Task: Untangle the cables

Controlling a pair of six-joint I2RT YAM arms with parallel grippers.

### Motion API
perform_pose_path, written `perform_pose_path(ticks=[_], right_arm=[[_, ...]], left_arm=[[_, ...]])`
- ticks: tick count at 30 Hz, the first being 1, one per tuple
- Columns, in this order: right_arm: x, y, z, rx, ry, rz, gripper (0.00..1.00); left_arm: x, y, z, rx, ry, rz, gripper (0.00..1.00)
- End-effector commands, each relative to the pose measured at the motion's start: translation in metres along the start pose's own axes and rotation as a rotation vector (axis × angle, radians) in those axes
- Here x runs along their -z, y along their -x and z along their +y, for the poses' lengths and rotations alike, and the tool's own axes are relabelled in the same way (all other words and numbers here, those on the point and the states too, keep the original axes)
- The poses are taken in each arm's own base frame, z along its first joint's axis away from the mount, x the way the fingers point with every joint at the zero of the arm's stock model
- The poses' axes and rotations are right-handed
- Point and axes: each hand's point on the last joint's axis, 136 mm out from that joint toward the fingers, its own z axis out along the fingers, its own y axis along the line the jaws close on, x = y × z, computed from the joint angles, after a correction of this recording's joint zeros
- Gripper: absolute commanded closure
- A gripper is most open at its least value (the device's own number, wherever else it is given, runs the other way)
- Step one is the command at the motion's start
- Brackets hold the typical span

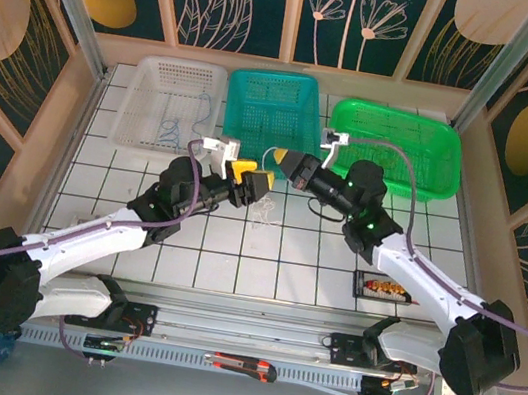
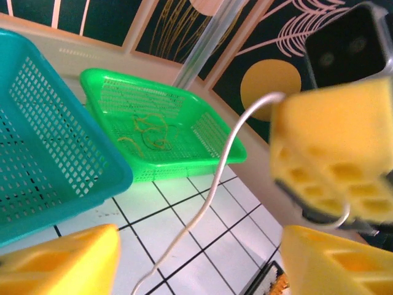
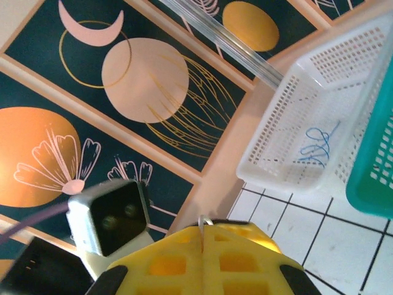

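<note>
My right gripper (image 3: 204,236) is shut on a whitish cable (image 3: 204,220), a small loop of which pokes out between the yellow fingers. In the left wrist view that cable (image 2: 212,190) runs from the right gripper's fingers (image 2: 331,153) down through the wide gap of my open left gripper (image 2: 196,258), touching neither pad. From above, the two grippers (image 1: 254,184) (image 1: 278,162) meet over the table's middle, and the whitish cable (image 1: 263,216) dangles onto the tiles. A blue cable (image 3: 316,144) lies in the white basket (image 1: 149,97). A yellow-orange cable (image 2: 150,132) lies in the green basket (image 2: 202,144).
A teal basket (image 1: 268,112) stands between the white and green (image 1: 423,153) baskets along the back. A snack packet (image 1: 386,287) lies on the tiles by the right arm. A box cutter (image 1: 241,364) rests on the front rail.
</note>
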Motion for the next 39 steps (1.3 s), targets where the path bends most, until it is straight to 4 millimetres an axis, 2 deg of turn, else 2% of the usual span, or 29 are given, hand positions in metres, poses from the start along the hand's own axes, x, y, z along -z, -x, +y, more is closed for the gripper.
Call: perform_pose_path(ticks=[1,7,11,15,22,25,28,29,31,33,39], right_arm=[[0.002,0.011,0.022,0.061,0.038,0.002,1.00],[0.000,0.015,0.030,0.079,0.049,0.012,1.00],[-0.001,0.016,0.034,0.078,0.063,0.020,1.00],[-0.001,0.014,0.039,0.077,0.077,0.028,1.00],[-0.004,0.002,0.053,0.076,0.106,0.050,1.00],[-0.006,0.002,0.065,0.078,0.136,0.054,1.00],[-0.006,0.015,0.081,0.100,0.161,0.036,1.00],[-0.004,0.023,0.088,0.113,0.170,0.023,1.00],[0.000,0.043,0.107,0.150,0.199,-0.015,1.00],[0.005,0.063,0.127,0.183,0.233,-0.051,1.00],[0.024,0.120,0.176,0.261,0.318,-0.171,1.00]], left_arm=[[0.009,-0.001,0.007,-0.028,0.016,-0.041,0.21],[0.019,-0.020,0.029,-0.059,0.079,-0.045,0.11],[0.018,-0.027,0.037,-0.087,0.101,-0.035,0.10],[0.010,-0.029,0.039,-0.125,0.107,-0.018,0.09],[-0.019,-0.034,0.035,-0.151,0.063,0.027,0.11],[-0.030,-0.043,0.038,-0.138,0.043,0.048,0.22],[-0.035,-0.059,0.045,-0.117,0.034,0.073,0.50],[-0.034,-0.066,0.049,-0.108,0.036,0.084,0.60],[-0.029,-0.082,0.059,-0.089,0.049,0.103,0.73],[-0.021,-0.098,0.070,-0.074,0.075,0.123,0.78],[-0.001,-0.136,0.097,-0.034,0.145,0.179,0.78]])
